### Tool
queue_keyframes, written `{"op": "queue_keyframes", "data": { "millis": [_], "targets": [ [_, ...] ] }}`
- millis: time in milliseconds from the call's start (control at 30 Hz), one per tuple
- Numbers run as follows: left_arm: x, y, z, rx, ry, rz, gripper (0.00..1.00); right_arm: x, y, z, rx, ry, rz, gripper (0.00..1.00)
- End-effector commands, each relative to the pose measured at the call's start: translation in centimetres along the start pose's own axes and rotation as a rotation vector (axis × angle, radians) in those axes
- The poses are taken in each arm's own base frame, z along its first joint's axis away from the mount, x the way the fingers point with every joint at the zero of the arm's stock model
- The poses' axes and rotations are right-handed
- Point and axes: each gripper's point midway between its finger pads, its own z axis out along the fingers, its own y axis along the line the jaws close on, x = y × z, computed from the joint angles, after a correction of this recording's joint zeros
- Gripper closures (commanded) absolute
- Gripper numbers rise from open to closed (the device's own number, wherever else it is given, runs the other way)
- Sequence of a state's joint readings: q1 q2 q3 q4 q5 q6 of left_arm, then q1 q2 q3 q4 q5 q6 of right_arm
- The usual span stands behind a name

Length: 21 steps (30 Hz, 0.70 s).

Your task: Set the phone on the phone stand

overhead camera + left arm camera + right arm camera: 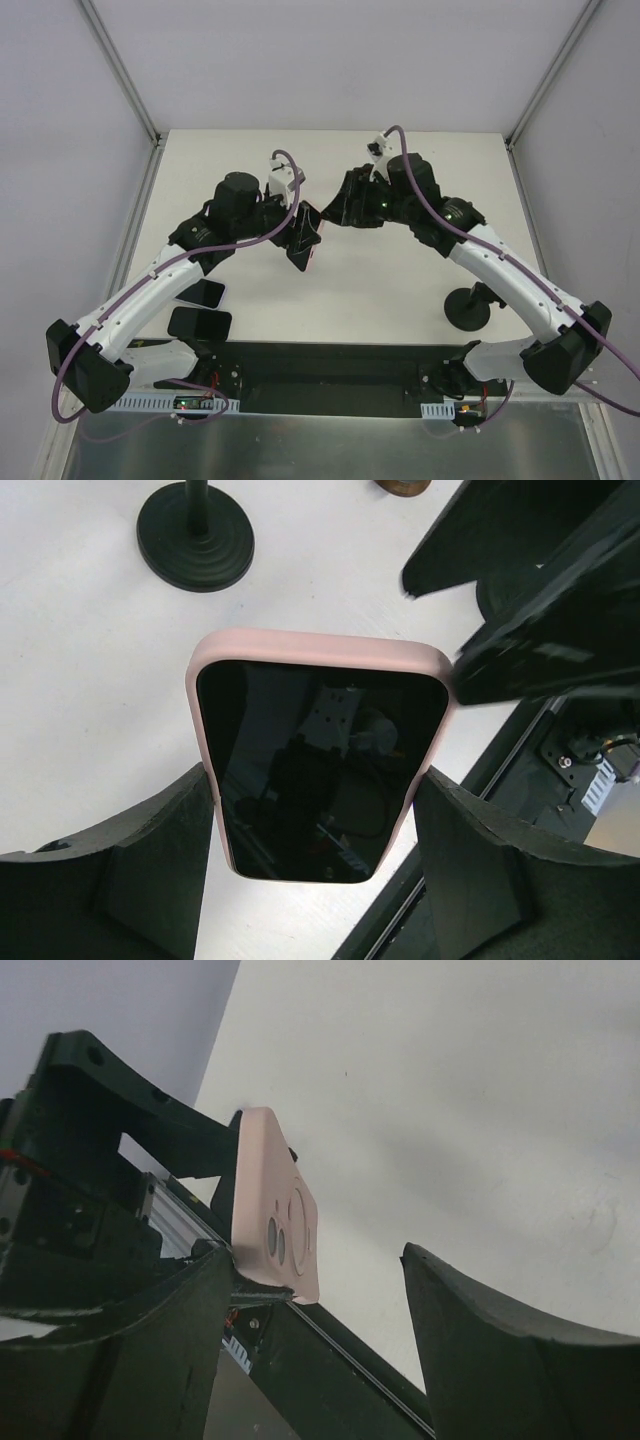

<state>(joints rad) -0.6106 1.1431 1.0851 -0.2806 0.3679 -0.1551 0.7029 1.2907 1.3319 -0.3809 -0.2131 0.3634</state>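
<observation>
Glossy glass phone screen, matt pink case, matt white table

- We take this for a robotics lab test cell, not a home or a shop.
- The left arm and the right arm are bolted side by side to a black base plate at the near edge of a white desk.
- Plain pale panels set in aluminium posts close the desk in on three sides.
- Bare circuit boards and loose purple cables sit exposed at the arm bases.
</observation>
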Motion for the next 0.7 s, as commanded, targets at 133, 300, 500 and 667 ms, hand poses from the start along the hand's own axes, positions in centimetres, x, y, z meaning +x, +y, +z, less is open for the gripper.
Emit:
{"op": "queue_keyframes", "data": {
  "millis": [133,300,500,667],
  "targets": [
    [-1.6,-1.3,0.0,0.011,-0.055,0.115,1.00,2.3,0.9,2.7,0.004,0.102,-0.011,0.34],
    [-1.0,-1.6,0.4,-0.006,-0.034,0.149,1.00,4.4,1.8,4.3,-0.061,0.166,0.028,0.50],
    [-1.3,-1.9,0.1,-0.008,-0.016,0.135,0.57,4.3,1.1,3.3,-0.082,0.139,-0.012,0.99],
    [-1.6,-4.6,-1.0,0.133,-0.041,0.137,0.12,1.5,-1.8,-2.6,-0.110,-0.056,-0.052,0.99]
  ]
}}
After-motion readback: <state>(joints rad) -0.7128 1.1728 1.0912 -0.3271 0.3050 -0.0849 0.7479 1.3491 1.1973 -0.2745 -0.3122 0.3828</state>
